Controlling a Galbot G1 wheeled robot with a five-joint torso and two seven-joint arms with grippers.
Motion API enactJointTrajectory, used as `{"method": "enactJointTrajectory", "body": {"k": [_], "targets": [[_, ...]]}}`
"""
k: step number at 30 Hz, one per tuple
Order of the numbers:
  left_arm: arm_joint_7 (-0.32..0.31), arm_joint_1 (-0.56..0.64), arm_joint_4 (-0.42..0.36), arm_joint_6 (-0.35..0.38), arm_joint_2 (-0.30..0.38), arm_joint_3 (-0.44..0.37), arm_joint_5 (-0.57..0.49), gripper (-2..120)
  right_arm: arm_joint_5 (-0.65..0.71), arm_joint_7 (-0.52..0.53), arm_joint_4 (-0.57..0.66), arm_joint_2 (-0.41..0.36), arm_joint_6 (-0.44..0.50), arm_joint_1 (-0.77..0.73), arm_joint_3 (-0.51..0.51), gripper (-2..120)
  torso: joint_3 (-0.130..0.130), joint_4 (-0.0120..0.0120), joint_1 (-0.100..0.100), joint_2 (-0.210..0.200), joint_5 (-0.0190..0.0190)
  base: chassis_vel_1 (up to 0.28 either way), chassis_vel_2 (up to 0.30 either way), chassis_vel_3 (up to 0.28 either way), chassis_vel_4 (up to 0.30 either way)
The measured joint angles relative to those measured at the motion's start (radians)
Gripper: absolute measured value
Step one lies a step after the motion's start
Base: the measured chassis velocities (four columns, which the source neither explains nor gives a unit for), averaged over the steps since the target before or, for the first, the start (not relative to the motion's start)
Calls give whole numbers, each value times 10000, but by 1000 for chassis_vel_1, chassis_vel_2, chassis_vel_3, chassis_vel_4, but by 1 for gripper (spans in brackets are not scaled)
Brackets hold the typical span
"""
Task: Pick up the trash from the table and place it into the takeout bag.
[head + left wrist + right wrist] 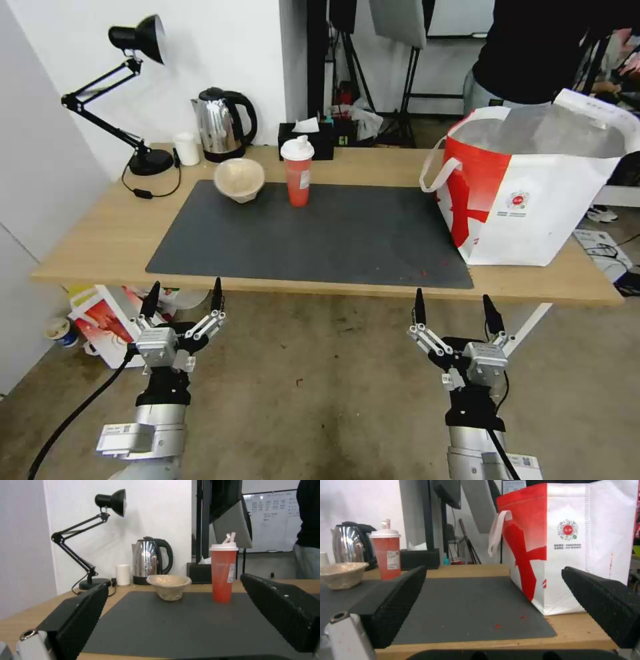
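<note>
Worktop (100,240): dark grey mat (320,240) taken as landmark. Beige pulp bowl (239,179) on mat's far left corner, upright. Red-orange cup (297,171) with white spouted lid upright just beside bowl, on mat's far edge. Takeout bag (533,193) upright at mat's right end, mouth open, handle hanging toward mat. Red crumbs on mat near bag. Left claw (183,295) released, empty, off mat's near left edge, clear of worktop. Right claw (455,305) released, empty, off mat's near right edge.

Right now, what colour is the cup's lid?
White, clearest in the left wrist view: the cup's lid.
</note>
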Motion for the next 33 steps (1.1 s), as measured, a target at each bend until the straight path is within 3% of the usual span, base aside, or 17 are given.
{"method": "enactJointTrajectory", "body": {"k": [33], "targets": [[203,145,-20,-51,69,-11,58,99,103,-37,-132,54,-39,81,-39,100,0,0,1,0,0,0,0,0,0]]}}
